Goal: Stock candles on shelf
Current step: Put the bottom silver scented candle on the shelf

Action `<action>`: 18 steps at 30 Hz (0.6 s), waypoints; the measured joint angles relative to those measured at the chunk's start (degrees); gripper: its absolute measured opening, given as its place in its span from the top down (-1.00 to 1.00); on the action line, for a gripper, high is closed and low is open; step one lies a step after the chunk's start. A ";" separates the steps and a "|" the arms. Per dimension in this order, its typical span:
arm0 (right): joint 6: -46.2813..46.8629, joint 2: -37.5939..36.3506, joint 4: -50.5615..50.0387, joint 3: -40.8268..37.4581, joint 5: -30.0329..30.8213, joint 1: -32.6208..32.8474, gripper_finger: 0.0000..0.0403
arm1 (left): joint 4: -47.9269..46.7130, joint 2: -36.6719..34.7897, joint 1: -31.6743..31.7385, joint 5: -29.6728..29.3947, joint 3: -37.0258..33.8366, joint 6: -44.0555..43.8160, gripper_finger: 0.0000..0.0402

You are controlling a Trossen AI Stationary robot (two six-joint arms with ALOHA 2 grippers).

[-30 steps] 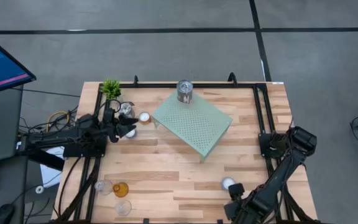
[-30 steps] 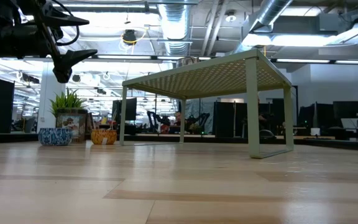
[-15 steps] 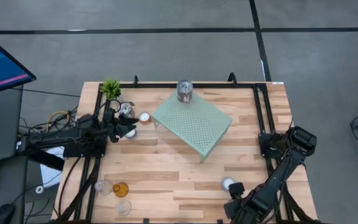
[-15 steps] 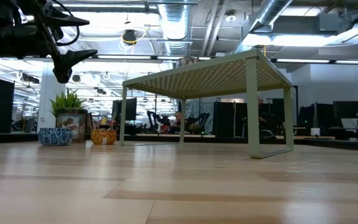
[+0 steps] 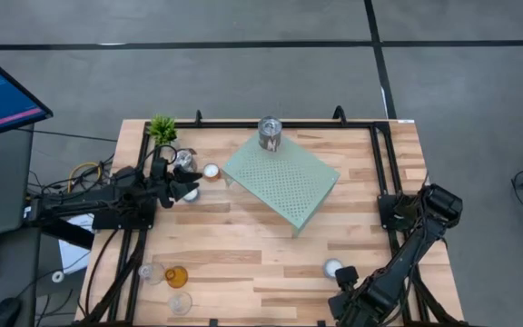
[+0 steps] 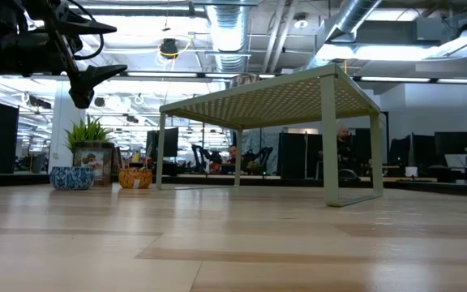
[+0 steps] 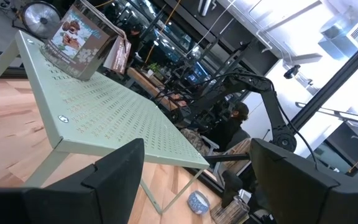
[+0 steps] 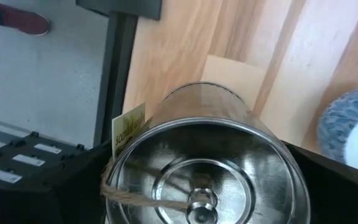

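The mint-green shelf (image 5: 280,186) stands on its legs mid-table, with one silver tin (image 5: 270,133) on its far corner. Near the table's front right, my right gripper (image 5: 345,300) points down, open. Its fingers (image 8: 42,186) stand on either side of another silver tin (image 8: 204,168), which rests upright on the wood. A blue-and-white candle (image 5: 333,268) sits just beyond it. My left gripper (image 5: 184,186) hovers level at the table's left, open with nothing between its fingers. A tin (image 5: 186,159), an orange candle and another blue-and-white candle (image 5: 211,171) sit beside it.
A small green plant (image 5: 162,128) stands at the far left corner. Two clear glass holders (image 5: 151,272) and an amber one (image 5: 177,277) sit near the front left edge. Bare wood lies between the shelf and the front edge.
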 joint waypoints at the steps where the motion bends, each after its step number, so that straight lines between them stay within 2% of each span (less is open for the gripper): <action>1: -0.47 0.00 0.09 0.00 -0.45 0.00 -0.99 | 0.00 0.00 -0.02 0.01 0.00 -0.02 -0.46; 6: -0.98 0.00 0.13 0.00 -0.69 0.00 -0.96 | 0.02 0.00 -0.02 0.00 0.00 -0.01 -0.46; 14: -1.41 -0.05 0.38 0.00 -0.26 -0.11 -0.67 | 0.04 0.00 0.01 0.01 0.00 -0.02 -0.46; 18: -1.52 -0.07 0.44 0.02 -0.28 -0.13 -0.69 | 0.04 0.00 -0.02 0.01 0.00 0.00 -0.46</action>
